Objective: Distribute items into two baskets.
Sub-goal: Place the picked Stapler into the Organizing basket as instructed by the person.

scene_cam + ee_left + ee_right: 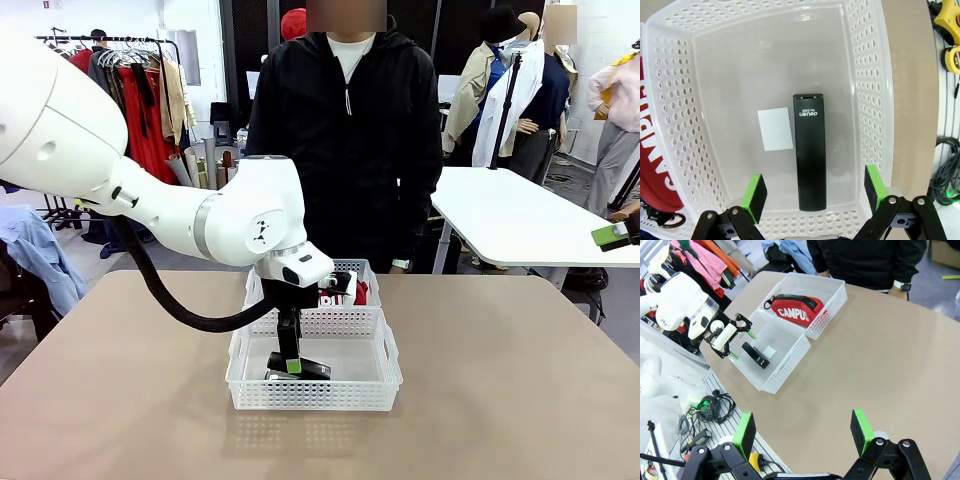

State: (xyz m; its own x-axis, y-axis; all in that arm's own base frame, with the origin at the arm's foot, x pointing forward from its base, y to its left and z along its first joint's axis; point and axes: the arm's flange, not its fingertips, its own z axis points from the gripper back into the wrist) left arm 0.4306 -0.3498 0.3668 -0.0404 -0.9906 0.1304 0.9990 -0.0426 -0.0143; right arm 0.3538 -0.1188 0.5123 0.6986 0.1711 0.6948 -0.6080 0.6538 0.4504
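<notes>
Black stapler [809, 152]; red pouch [794, 309]; white baskets [790, 352]

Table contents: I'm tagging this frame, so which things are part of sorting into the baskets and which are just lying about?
Job:
near basket
far basket
stapler in near basket
red pouch in far basket
left gripper, open above stapler

Lying about:
white label
cables
tape measures

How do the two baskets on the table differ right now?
The near basket holds a black stapler; the far basket holds a red pouch lettered CAMPUS. The stapler leaves much of its basket's floor bare, while the pouch fills most of its own. The left tool hangs open over the near basket; nothing hangs over the far one. Both are white, rectangular, perforated, and stand one behind the other.
</notes>
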